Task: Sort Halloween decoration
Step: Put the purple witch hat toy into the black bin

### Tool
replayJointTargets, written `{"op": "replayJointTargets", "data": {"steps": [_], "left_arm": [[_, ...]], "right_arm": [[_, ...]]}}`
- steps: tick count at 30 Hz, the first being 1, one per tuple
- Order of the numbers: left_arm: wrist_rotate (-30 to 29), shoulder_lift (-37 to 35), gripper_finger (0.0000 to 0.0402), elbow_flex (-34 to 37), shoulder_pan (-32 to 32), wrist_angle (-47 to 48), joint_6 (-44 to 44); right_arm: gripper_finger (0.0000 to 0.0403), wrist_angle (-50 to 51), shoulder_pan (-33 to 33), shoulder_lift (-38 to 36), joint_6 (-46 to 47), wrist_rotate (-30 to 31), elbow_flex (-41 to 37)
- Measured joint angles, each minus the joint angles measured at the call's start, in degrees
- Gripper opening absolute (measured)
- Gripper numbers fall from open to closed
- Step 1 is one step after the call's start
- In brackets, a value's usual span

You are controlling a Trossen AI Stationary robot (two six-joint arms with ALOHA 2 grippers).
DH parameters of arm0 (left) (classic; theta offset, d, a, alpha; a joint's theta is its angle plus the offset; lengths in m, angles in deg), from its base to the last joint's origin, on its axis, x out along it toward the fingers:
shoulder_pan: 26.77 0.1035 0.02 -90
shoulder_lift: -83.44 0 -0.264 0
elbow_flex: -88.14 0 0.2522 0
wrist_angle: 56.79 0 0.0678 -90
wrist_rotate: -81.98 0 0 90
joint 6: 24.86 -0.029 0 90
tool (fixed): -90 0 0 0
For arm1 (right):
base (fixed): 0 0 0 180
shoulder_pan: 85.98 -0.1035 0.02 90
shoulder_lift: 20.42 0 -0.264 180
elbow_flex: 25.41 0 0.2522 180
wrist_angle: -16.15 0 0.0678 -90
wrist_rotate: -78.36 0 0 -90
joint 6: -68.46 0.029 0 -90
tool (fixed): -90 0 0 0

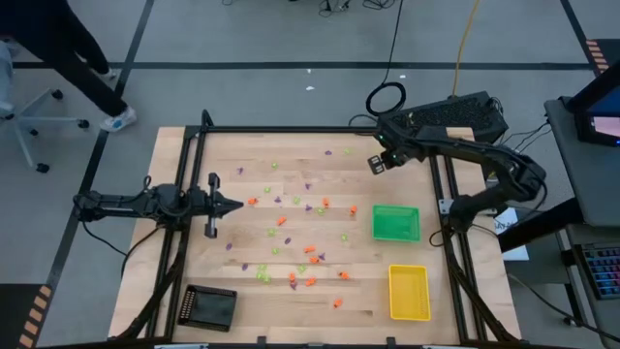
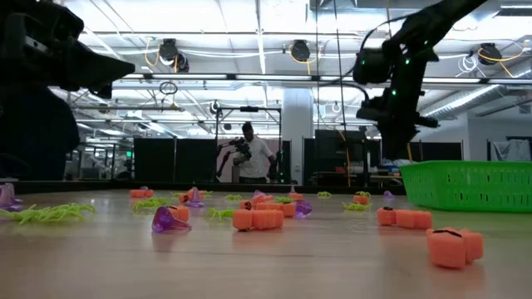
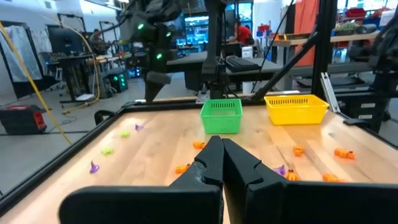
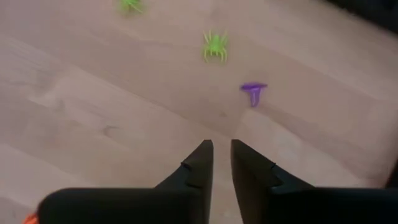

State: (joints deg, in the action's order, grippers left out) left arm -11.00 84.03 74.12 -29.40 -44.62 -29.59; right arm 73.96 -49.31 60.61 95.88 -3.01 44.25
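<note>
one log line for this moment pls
left hand: shut, idle | right hand: slightly open, empty, over purple trinket | green tray: empty

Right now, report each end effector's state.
Left end effector: closed, holding nothing.
Right end effector: slightly open, empty, above the table.

From above, the scattered Halloween decoration [image 1: 291, 228] pieces are too small to identify.

Overhead, table-level and two wrist cameras all share the wooden table [image 1: 291, 281], the wrists closest.
</note>
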Motion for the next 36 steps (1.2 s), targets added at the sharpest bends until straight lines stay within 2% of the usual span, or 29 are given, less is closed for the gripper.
{"op": "replayJointTargets", "data": {"steps": [7,12,17,23,36], "left_arm": [[-0.1,0.1,0.0,0.0,0.0,0.2,0.1],[-0.1,0.1,0.0,0.0,0.0,0.2,0.8],[-0.1,0.1,0.0,0.0,0.0,0.3,3.5],[0.0,0.1,0.0,0.0,0.0,0.4,7.4],[0.6,0.1,0.0,0.0,0.0,0.6,7.5]], "right_arm": [[0.0094,-0.5,1.6,5.2,-3.0,-1.2,0.0],[0.0119,-1.4,1.7,6.9,-4.6,2.3,0.0],[0.0137,-4.5,3.7,6.9,-6.9,3.3,0.0],[0.0144,-4.4,6.6,6.9,-8.2,3.3,0.0],[0.0144,-7.8,8.0,8.0,-11.6,3.2,0.0]]}}
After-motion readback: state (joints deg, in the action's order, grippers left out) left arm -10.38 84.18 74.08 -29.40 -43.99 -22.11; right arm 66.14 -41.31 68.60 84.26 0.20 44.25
